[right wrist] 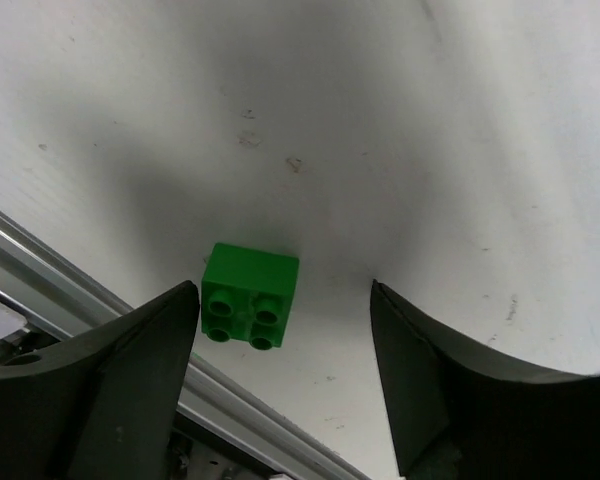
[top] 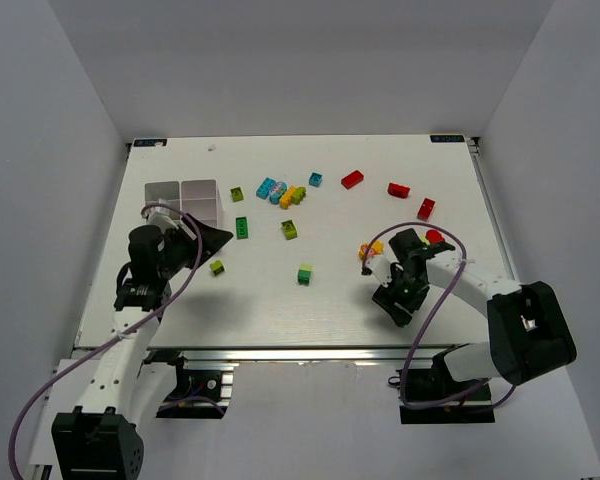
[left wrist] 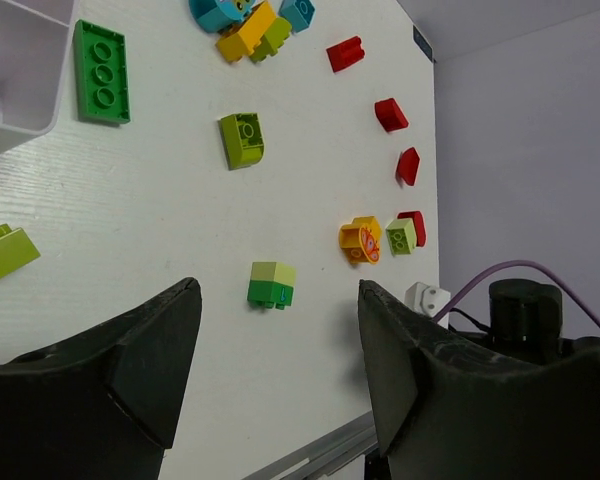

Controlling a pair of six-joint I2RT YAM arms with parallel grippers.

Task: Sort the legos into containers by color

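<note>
The legos lie scattered over the white table. A square green brick (right wrist: 248,295) rests on the table by its front rail, between the spread fingers of my right gripper (right wrist: 283,300), nearer the left finger and untouched. In the top view that gripper (top: 395,303) covers the brick. My left gripper (left wrist: 278,328) stands open and empty, with a green-and-lime brick (left wrist: 271,284) ahead of it on the table. In the top view the left gripper (top: 210,240) hovers just in front of the containers (top: 185,187), a white divided tray at the back left.
A long green brick (top: 242,227), lime bricks (top: 290,229), a cyan and yellow cluster (top: 280,192) and red bricks (top: 398,189) spread across the far half. An orange, lime and red group (top: 370,250) sits beside the right arm. A lime brick (top: 217,267) lies near the left gripper.
</note>
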